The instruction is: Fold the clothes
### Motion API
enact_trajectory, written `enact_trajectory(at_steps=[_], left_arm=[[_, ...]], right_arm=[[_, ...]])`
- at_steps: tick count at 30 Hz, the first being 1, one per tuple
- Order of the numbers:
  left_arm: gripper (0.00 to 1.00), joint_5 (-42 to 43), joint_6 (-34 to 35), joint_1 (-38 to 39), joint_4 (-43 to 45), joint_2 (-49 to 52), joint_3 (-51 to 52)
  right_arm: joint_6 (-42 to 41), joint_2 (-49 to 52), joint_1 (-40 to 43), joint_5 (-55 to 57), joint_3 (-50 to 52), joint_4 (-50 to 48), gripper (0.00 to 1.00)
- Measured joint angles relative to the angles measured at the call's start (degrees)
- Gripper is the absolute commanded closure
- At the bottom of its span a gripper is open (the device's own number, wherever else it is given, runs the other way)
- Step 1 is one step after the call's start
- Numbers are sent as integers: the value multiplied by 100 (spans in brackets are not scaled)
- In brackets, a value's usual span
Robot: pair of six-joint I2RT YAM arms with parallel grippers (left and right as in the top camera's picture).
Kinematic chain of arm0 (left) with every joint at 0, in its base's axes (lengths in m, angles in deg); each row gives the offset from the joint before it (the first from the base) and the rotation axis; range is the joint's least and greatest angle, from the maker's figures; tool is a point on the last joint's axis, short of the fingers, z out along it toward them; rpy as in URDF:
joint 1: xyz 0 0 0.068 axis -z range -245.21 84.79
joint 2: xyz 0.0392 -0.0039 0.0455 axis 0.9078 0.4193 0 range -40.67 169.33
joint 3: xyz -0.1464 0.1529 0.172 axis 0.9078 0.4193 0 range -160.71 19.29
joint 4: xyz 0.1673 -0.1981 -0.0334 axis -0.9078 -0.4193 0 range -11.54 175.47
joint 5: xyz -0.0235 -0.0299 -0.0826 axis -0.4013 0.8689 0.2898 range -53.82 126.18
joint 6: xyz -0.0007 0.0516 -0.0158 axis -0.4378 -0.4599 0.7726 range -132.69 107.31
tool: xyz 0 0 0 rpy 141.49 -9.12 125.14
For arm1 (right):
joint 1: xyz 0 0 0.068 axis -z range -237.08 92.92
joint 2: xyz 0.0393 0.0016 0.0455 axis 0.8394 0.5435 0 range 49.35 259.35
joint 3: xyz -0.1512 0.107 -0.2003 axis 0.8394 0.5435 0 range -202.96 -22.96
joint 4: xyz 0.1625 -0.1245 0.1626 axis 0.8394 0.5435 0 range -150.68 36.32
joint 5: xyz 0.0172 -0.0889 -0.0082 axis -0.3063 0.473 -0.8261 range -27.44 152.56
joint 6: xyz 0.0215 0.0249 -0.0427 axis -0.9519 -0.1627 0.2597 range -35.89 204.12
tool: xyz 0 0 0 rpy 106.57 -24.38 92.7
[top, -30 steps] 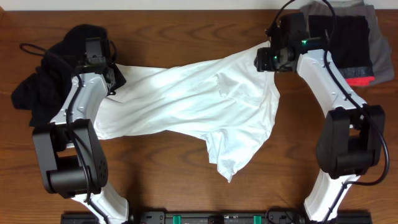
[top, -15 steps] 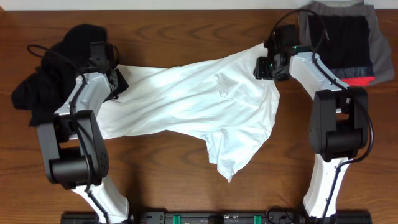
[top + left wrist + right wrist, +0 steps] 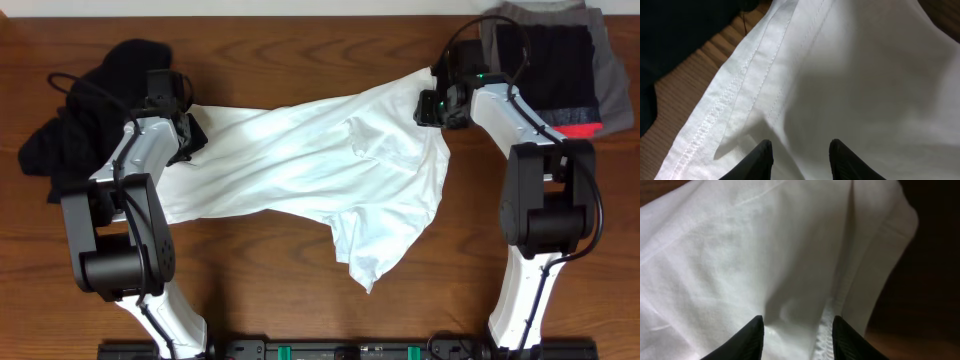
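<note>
A white T-shirt lies spread across the middle of the table. The left claw and right claw sit parted over the shirt's left and right ends, pinching nothing yet. If either closes shallow, the shirt could slip free, bunching cloth toward the black garments.

Wooden table: dark brown, grain running left-right, bare at the front and along the back edge. Pale strip along the top edge of the overhead view, beyond the tabletop. Black rail at the near edge, w/ green fittings. Left wrist view: band of table wood, ribbed grain. Right wrist view: table wood in the lower right corner, blurred.
</note>
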Motion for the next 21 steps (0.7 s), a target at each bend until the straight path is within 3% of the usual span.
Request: enact_trajectory(at_steps=[7, 10, 15, 18, 21], left_arm=[[69, 0, 24, 0, 2, 0, 0], [79, 0, 37, 0, 0, 0, 0], [81, 0, 24, 0, 26, 0, 0], [92, -2, 37, 0, 122, 0, 0], [94, 0, 31, 0, 225, 7, 0]], right_arm=[[-44, 96, 0, -116, 0, -87, 71], [-50, 101, 0, -155, 0, -103, 78], [-79, 101, 0, -192, 0, -103, 79], [-76, 101, 0, -203, 0, -103, 80], [-79, 101, 0, -208, 0, -103, 83]])
